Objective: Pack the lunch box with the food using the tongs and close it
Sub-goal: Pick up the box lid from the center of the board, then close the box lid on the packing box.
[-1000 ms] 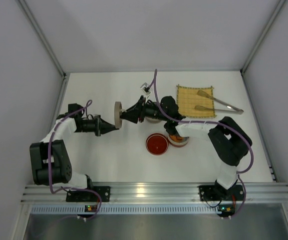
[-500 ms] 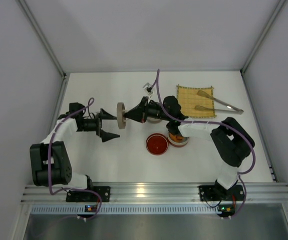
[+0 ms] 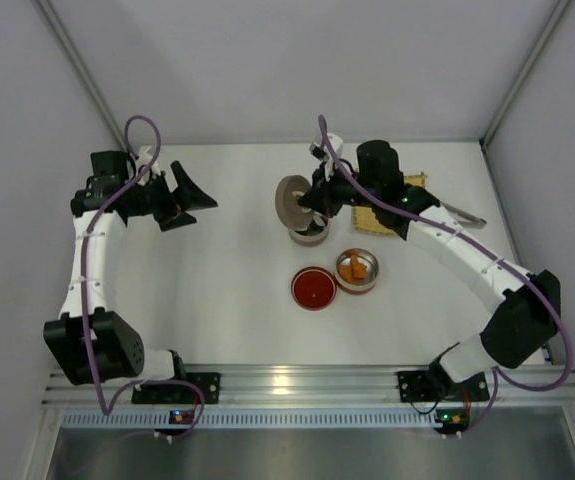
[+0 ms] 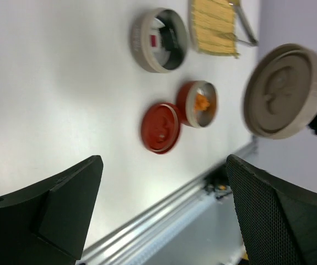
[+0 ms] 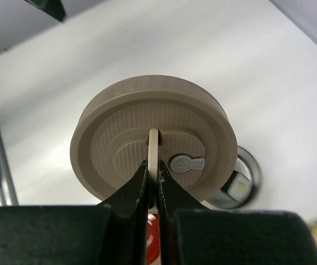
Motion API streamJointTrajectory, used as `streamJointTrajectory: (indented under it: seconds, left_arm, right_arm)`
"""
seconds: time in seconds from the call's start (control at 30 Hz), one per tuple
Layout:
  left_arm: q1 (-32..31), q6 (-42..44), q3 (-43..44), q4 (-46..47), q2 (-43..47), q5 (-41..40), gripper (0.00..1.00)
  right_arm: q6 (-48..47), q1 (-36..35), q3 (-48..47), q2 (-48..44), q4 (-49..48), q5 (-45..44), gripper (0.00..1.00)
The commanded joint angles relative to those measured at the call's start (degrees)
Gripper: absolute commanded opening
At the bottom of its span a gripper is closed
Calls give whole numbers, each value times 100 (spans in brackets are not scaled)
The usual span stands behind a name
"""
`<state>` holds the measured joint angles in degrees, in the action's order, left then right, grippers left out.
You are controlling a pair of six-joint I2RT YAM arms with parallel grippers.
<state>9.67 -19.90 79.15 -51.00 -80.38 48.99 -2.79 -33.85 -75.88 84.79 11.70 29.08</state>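
My right gripper is shut on the thin upright handle of the round beige lid. It holds the lid tilted in the air, high above the open beige lunch box bowl. That bowl holds white sushi rolls with dark wrap. A smaller red-walled bowl holds orange fried pieces. The tongs lie at the yellow mat's edge, untouched. My left gripper hangs open and empty far to the left, high above the table.
A red lid lies flat beside the red-walled bowl. My right arm stretches across the yellow mat and hides most of it from above. White walls stand close on three sides, and an aluminium rail runs along the near edge.
My left gripper opened, let go of the beige lid and drew back to the far left. My right gripper shut on the lid's handle and carried it right, over the beige bowl.
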Motion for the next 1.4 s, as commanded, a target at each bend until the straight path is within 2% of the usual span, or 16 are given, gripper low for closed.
streamJointTrajectory:
  seconds: [0.0, 0.03, 0.23, 0.37, 0.53, 0.73, 0.97, 1.37]
  left_arm:
    - [0, 1067, 56, -235, 435, -1426, 98]
    - [-9, 1241, 30, -174, 505, -1523, 98]
    - [-9, 2234, 13, -68, 655, -1823, 98]
    - [-18, 2464, -304, 195, 874, -1472, 98]
    - [-18, 2614, -559, 126, 910, -1199, 98]
    - [-18, 2693, -857, 143, 919, -1120, 98]
    - [-18, 2640, -1253, 284, 910, -918, 98]
    - [-18, 2658, -1262, 275, 945, -847, 98]
  right_arm:
    - [-1547, 88, -944, 247, 2509, -779, 0]
    - [-1610, 115, -1312, 379, 2991, -894, 0]
    - [-1804, 352, -2745, 1706, 4207, -1475, 0]
    - [-1997, 414, -3599, 2741, 4944, -1695, 0]
    - [-2077, 396, -4742, 3631, 5307, -1809, 0]
    - [-2235, 256, -5147, 4220, 5290, -2161, 0]
    - [-2226, 115, -5341, 4449, 5158, -2231, 0]
    - [-2358, -193, -5693, 4827, 5061, -2512, 0]
